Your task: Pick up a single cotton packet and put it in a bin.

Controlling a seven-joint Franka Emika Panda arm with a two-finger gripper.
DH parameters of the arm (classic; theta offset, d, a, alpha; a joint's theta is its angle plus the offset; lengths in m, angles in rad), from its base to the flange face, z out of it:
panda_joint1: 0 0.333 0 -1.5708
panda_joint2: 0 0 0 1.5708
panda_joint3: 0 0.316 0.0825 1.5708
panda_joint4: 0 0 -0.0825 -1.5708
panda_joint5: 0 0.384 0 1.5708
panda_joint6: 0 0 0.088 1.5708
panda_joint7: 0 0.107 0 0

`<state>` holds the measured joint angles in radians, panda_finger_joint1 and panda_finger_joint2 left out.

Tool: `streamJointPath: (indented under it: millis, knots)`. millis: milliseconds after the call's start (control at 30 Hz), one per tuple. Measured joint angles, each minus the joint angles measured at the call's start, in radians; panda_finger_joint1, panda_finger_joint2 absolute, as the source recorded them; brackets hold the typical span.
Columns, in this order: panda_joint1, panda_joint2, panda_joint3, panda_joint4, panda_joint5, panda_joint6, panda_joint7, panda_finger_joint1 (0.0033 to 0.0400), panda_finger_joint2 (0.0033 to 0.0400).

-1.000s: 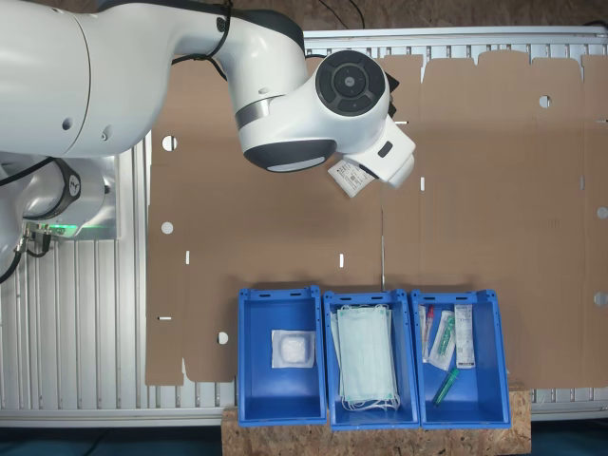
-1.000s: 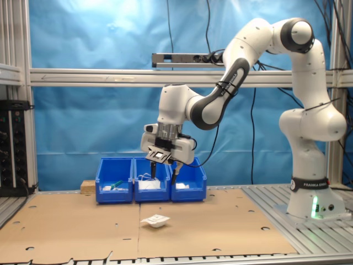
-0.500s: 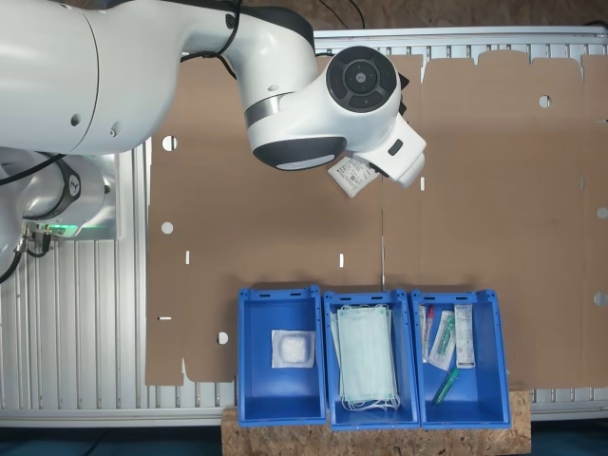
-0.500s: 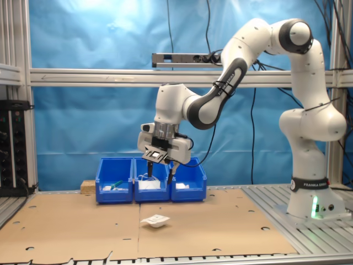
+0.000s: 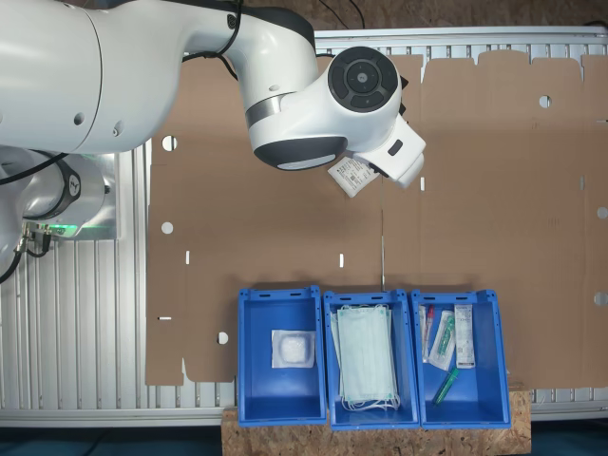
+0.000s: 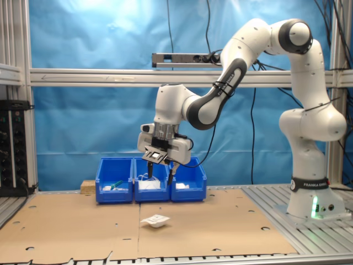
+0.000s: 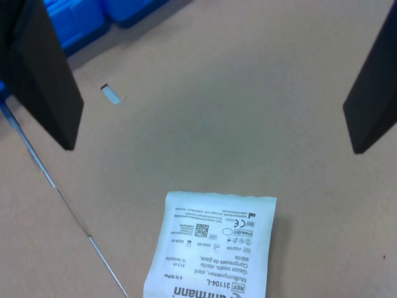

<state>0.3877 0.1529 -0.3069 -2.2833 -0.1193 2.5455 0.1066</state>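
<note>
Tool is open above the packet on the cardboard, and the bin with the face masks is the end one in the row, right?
Not quite. In the first exterior view the masks lie in the middle bin of three. The rest holds: the tool is open above the packet on the cardboard.

In the second exterior view the gripper (image 6: 160, 165) hangs above the cardboard sheet (image 6: 71, 229), fingers pointing down. A white cotton packet (image 6: 155, 221) lies on the sheet below it. Three blue bins (image 6: 150, 181) line the sheet's far edge.
</note>
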Motion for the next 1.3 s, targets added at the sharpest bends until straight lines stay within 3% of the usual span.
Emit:
streamJointPath:
  millis: [267, 500, 933, 1300]
  knots:
    - [0.0, 0.003, 0.0, 0.008, 0.003, 0.0, 0.0, 0.04, 0.04]
    - [0.0, 0.024, 0.0, 0.029, 0.031, 0.0, 0.0, 0.04, 0.04]
    - [0.0, 0.134, 0.0, 0.069, 0.137, 0.0, 0.0, 0.04, 0.04]
    - [0.0, 0.209, 0.0, 0.084, 0.204, 0.0, 0.0, 0.04, 0.04]
